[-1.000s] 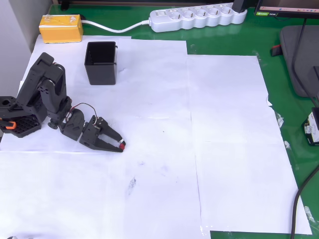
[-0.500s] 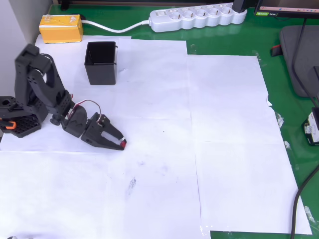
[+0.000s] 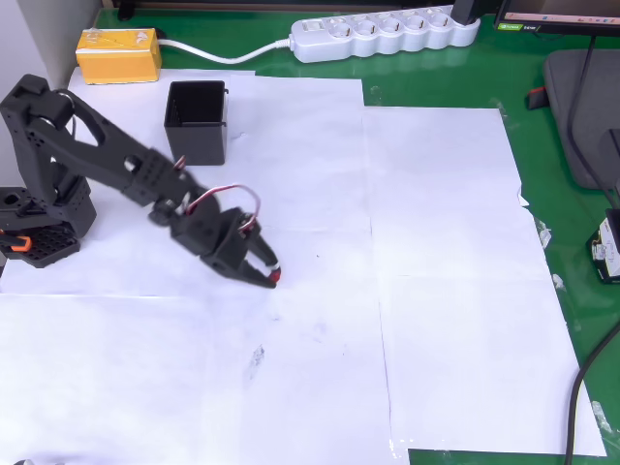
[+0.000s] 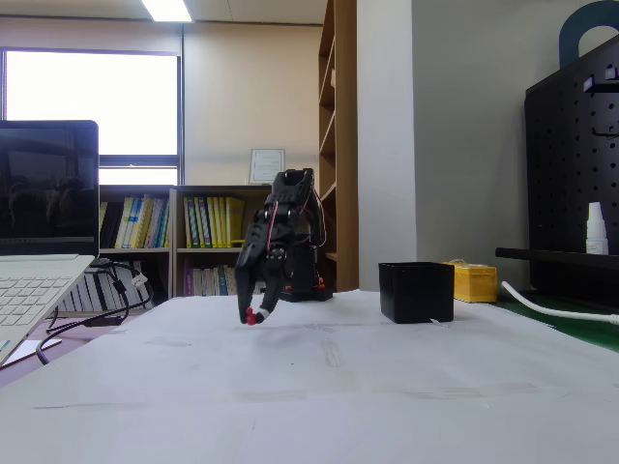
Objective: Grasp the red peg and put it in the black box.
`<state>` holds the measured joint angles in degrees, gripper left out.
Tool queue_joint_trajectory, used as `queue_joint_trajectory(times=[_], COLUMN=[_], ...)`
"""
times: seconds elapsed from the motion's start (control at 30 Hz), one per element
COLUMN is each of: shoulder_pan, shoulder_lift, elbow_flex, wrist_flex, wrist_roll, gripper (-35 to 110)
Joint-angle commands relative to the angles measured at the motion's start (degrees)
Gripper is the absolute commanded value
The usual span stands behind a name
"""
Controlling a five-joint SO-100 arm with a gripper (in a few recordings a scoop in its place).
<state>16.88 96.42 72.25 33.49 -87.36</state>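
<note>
the red peg looks to me like a tiny dark-red rounded nub, pinched at the very tips of my gripper. in the fixed view the peg shows as a small red dot at the bottom of the downward-pointing gripper, lifted clear of the white paper with a faint shadow below it. the two black fingers are closed nearly together with just the peg between them.

most of the peg is covered by the fingertips, so i can't make out its full shape or how it sits in the grip. in the overhead view the black arm stretches out from its base at the left edge, red and white wires looping over the wrist.

the black box stands upright on the paper, well apart from the gripper, toward the top of the overhead view near a yellow block. its glossy walls are dark and the inside is shadowed; i see nothing lying in it from above. in the fixed view the box stands to the right of the gripper and its inside is hidden by the near wall.
</note>
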Motion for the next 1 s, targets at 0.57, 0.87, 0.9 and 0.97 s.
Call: queue_joint_trajectory(times=[0.57, 0.87, 0.9, 0.97], shoulder_pan=[-26.63, -47.2, -49.04, -52.56], shoulder_lift=[-6.59, -6.33, -5.98, -5.36], elbow_flex=[42.01, 47.81, 48.16, 48.34], wrist_flex=[67.15, 73.48, 73.48, 73.48], wrist_roll=[17.93, 30.15, 31.82, 34.54], gripper=[0, 0, 0, 0])
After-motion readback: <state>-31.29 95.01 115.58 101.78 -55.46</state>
